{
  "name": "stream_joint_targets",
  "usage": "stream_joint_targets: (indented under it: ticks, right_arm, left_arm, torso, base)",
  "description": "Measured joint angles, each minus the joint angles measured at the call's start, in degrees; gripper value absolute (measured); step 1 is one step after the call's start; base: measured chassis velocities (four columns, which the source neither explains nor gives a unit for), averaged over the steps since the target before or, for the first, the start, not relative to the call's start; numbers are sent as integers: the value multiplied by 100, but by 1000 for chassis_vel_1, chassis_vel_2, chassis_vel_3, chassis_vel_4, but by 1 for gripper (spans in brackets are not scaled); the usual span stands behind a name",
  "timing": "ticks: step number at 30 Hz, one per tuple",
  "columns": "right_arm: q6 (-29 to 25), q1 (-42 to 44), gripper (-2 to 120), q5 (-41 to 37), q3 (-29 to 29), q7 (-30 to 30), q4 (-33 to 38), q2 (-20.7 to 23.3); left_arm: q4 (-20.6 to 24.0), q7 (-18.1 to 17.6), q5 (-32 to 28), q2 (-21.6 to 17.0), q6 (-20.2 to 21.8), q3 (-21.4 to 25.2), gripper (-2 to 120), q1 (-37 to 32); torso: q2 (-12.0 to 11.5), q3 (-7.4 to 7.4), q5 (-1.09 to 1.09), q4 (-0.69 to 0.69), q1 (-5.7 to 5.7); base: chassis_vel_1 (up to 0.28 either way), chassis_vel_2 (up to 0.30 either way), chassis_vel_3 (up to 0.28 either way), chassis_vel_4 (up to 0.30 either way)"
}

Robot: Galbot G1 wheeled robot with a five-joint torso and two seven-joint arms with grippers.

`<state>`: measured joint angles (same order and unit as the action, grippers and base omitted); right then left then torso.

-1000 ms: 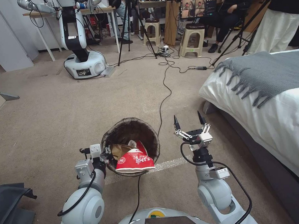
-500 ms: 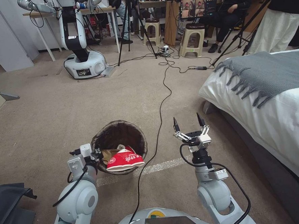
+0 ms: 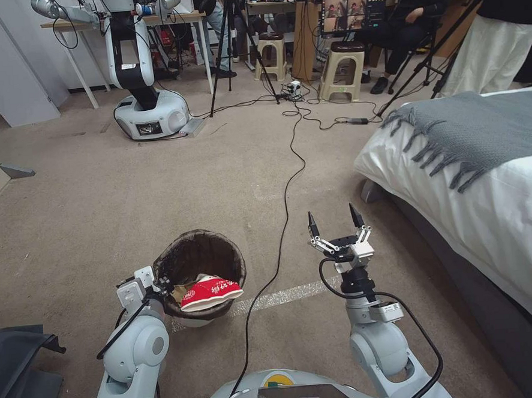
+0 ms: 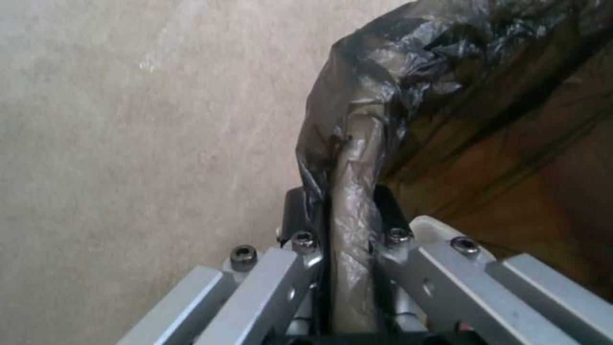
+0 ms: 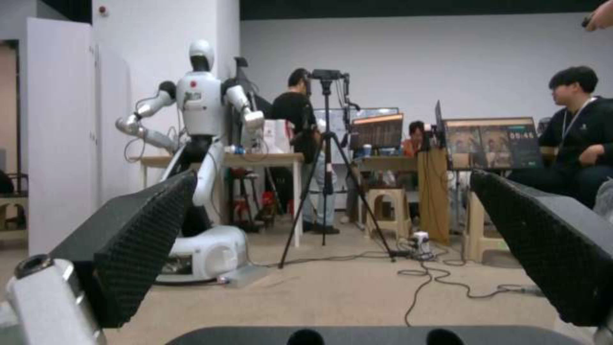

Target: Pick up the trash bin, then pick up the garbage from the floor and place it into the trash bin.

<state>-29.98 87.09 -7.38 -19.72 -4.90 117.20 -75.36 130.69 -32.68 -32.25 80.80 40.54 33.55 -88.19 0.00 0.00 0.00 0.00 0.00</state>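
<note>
**Trash bin held at the rim, wrappers already inside**

Trash bin [image 3: 199, 274] sits low on the beige carpet floor [image 3: 98, 203] in front of the robot and to its left, its dark brown bag folded out over the rim. The left gripper [image 3: 160, 284] has the near-left edge of that rim: seen from the left wrist, the fingers [image 4: 300, 215] are closed tight on a fold of bag-covered rim [image 4: 351, 191], one on the outside and one on the inside. Whether the bin's base rests on the carpet or hangs just above it cannot be told from here.

Inside the bin lies garbage, a red-and-white snack wrapper [image 3: 210, 292] resting against the near wall, with a crumpled brown paper bag [image 3: 184, 288] tucked beside it, on the side nearer the gripper.

The right gripper [image 3: 335, 225] is raised to the right of the bin, well apart from it, pointing forward across the room. Its two black fingertips [image 3: 312, 225] stand spread wide with nothing between them (the right wrist camera looks straight out through the gap at the far tables and a tripod).

A black cable [image 3: 289, 179] runs over the carpet between the bin and the right arm. A pale strip of tape [image 3: 284, 295] crosses the floor just behind the bin's base. To the robot's right stands a bed [image 3: 495, 209] with white bedding and a grey fringed blanket [image 3: 472, 132] thrown over it.
</note>
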Motion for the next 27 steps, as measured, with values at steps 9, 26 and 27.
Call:
stream_joint_targets:
  ticks: [9,26,27]
  right_arm:
    - [-174,9,100,35,2,22,-162,-7]
    - [-347,57,100,89,-28,118,-278,-23]
    - [-353,65,100,91,-31,121,-278,-24]
  left_arm:
    - [-580,-217,-214,71,115,-12,2,122]
    - [-1143,-504,-766,117,143,-35,4,357]
    - [-1175,-497,-793,117,148,-35,9,357]
  torso:
    - [0,0,0,0,0]
    - [1,-1,3,1,0]
    - [1,0,-1,0,0]
  base:
    - [0,0,0,0]
    - [0,0,0,0]
    - [0,0,0,0]
